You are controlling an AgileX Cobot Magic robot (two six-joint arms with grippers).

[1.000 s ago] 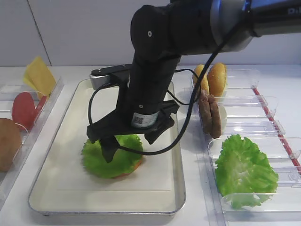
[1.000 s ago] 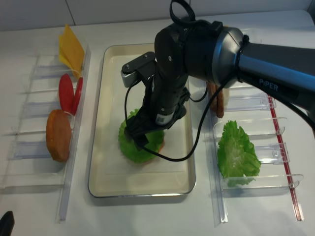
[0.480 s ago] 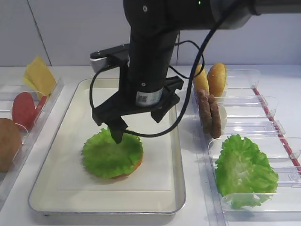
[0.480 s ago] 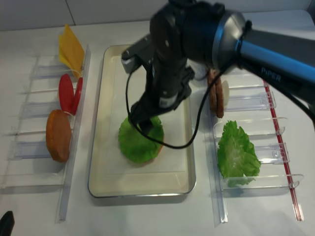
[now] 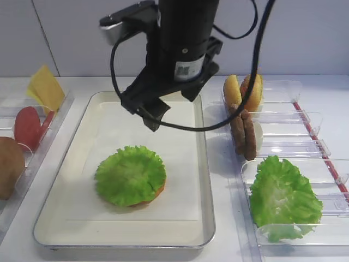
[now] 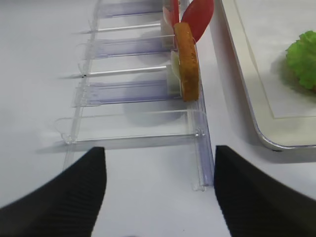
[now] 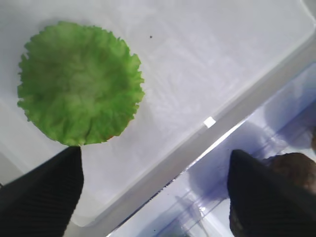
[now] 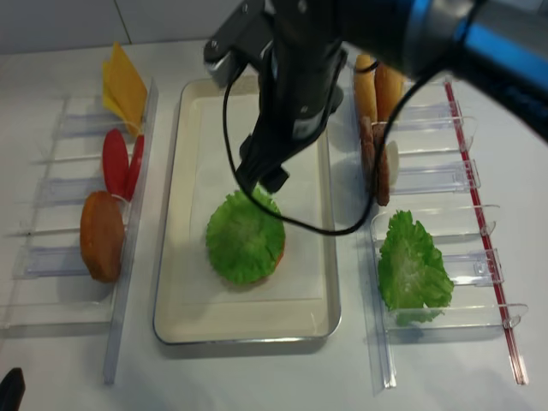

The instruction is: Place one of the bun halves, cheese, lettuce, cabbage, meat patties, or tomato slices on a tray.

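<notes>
Right wrist view: my right gripper (image 7: 154,195), jaws apart and empty, hangs above the tray (image 7: 232,111); lettuce (image 7: 79,103) lies to its left.

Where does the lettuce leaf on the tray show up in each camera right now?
Exterior high: lettuce leaf lower centre-left, lying in the tray.
Right wrist: upper left, above the left finger of the open right gripper.
Left wrist: only an edge, far right.
Realsense: centre, below the gripper.
Shared landmark: the tray's metal rim.
</notes>
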